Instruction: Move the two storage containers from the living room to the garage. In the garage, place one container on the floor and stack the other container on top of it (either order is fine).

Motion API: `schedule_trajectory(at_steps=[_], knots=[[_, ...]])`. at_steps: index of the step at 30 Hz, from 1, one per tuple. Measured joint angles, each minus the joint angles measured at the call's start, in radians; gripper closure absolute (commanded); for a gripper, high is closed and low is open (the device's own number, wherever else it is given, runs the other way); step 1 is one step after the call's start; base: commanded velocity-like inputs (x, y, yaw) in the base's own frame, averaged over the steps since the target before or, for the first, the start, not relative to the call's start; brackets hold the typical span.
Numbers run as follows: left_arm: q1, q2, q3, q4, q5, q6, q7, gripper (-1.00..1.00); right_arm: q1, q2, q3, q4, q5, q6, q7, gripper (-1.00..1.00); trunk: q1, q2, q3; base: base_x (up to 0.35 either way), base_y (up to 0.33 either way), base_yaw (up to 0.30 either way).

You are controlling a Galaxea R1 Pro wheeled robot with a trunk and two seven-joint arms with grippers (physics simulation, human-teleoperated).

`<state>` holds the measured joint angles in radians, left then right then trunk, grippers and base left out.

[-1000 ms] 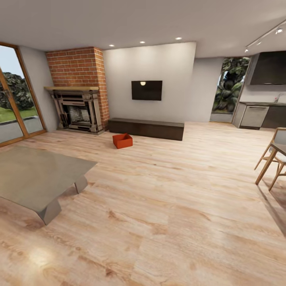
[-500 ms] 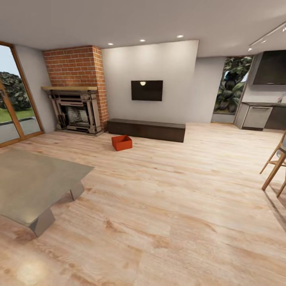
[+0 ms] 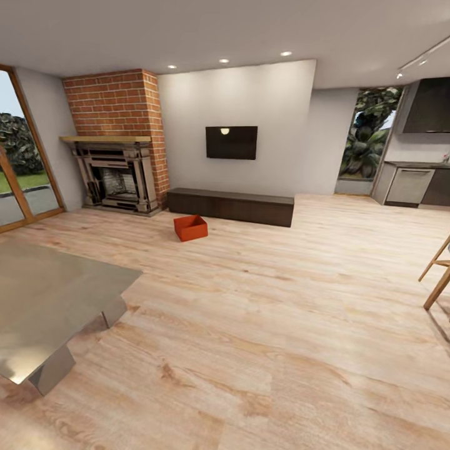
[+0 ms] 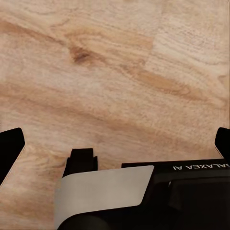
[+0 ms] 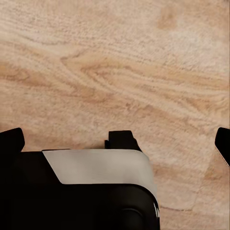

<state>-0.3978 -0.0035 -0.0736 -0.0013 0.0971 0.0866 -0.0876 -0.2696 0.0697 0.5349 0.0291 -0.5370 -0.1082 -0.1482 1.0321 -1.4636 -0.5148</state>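
storage container [image 3: 190, 227] nearer, camera advanced

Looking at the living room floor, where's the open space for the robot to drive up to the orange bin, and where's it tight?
Wide bare plank floor runs from the grey table to the chair legs. The orange bin sits apart from the dark cabinet; that strip is tighter.

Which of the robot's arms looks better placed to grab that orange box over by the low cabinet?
Neither yet, slightly the left. The storage container sits far across the wood floor, a little left of centre in the head view. Left gripper and right gripper both hang open over bare planks.
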Motion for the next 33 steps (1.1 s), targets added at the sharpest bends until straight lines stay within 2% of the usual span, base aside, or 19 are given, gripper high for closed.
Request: schedule_trajectory(at_steps=[33], knots=[[0.000,-0.001,0.000,0.000,0.000,0.000,0.001,-1.00,0.000,0.000,0.000,0.000,0.000,0.000,0.000,-1.00,0.000,0.000,0.000,0.322,0.000,0.000]])
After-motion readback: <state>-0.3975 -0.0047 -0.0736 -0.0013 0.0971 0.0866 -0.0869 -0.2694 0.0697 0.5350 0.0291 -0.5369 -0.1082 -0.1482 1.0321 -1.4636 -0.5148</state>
